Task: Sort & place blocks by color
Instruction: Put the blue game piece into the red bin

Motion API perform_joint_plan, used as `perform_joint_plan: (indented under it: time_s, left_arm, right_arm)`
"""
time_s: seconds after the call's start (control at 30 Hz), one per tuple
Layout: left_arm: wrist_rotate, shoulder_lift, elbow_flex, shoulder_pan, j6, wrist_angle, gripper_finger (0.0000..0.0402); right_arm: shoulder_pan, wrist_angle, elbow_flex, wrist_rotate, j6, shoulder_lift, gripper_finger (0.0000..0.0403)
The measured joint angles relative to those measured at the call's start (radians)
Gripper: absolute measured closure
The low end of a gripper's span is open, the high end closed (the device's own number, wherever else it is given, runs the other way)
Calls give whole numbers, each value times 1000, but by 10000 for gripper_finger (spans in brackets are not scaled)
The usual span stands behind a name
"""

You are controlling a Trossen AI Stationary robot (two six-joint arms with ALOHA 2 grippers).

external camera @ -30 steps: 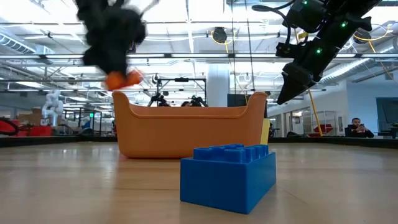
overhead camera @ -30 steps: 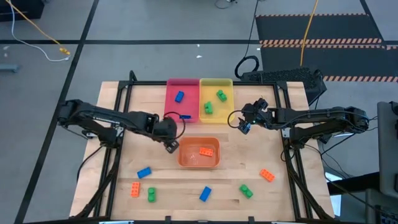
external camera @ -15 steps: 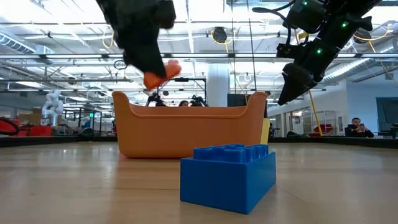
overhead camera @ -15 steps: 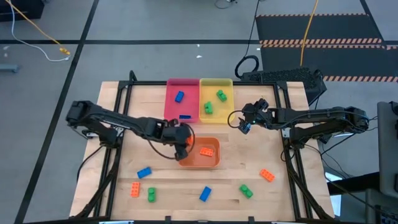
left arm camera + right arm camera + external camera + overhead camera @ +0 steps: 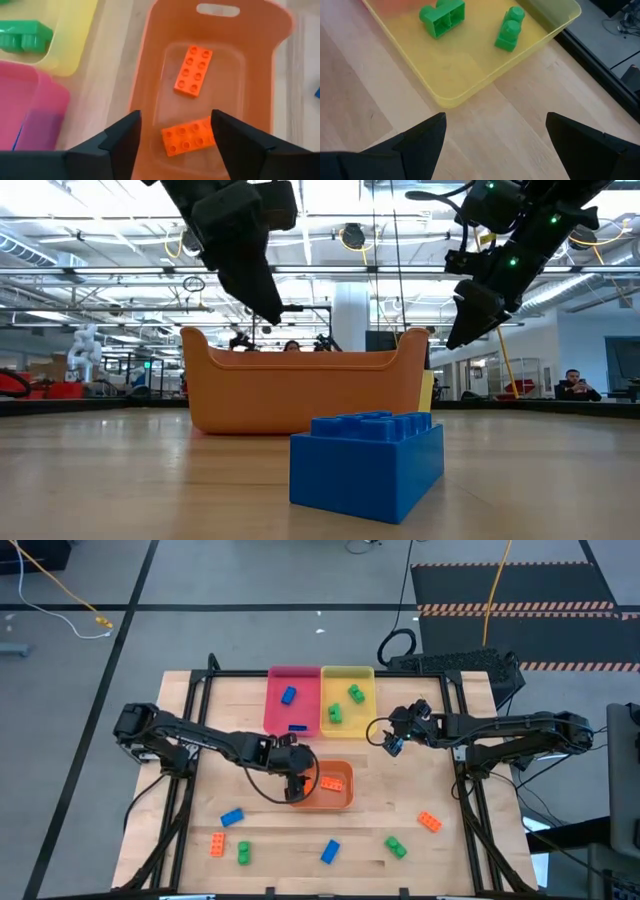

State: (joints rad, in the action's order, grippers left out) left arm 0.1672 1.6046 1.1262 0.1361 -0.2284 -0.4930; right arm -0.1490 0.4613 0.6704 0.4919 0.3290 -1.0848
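Observation:
My left gripper (image 5: 300, 783) hangs open over the orange tray (image 5: 346, 804), at its left end. Two orange bricks lie flat on the tray floor: one (image 5: 194, 76) farther in, one (image 5: 188, 137) below the open fingers and apart from them. My right gripper (image 5: 392, 743) is open and holds nothing, raised beside the yellow tray (image 5: 470, 85) at its right side. The yellow tray holds two green bricks (image 5: 355, 693) (image 5: 334, 714). The pink tray (image 5: 275, 700) holds blue bricks (image 5: 289, 695).
Loose bricks lie near the table's near edge: blue (image 5: 232, 817), orange (image 5: 217, 845), green (image 5: 243, 853), blue (image 5: 330, 852), green (image 5: 396, 847), orange (image 5: 429, 822). The blue one (image 5: 367, 463) fills the low view's foreground. A black frame borders the table.
My left gripper carried an orange brick toward the table's right, from beside the orange tray's left wall to above the tray, and let go of it. That brick now lies on the tray floor beside the first one.

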Motion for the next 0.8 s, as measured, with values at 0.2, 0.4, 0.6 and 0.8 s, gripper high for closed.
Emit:
perform_joint_plan:
  time_s: [0.2,0.4,0.6,0.8]
  left_arm:
    - [84,-23,45,-4,59,-1,124]
    - [173,-101,40,-16,109,11,115]
    - [172,-228,-114,-70,139,223,124]
    - [72,-371,-325,-120,82,436,140]
  right_arm:
    - [0,3,0,-149,1,36,64]
    - [4,16,0,-350,53,98,70]
    - [56,34,0,-364,67,112,87]
    - [94,32,-22,-364,28,105,92]
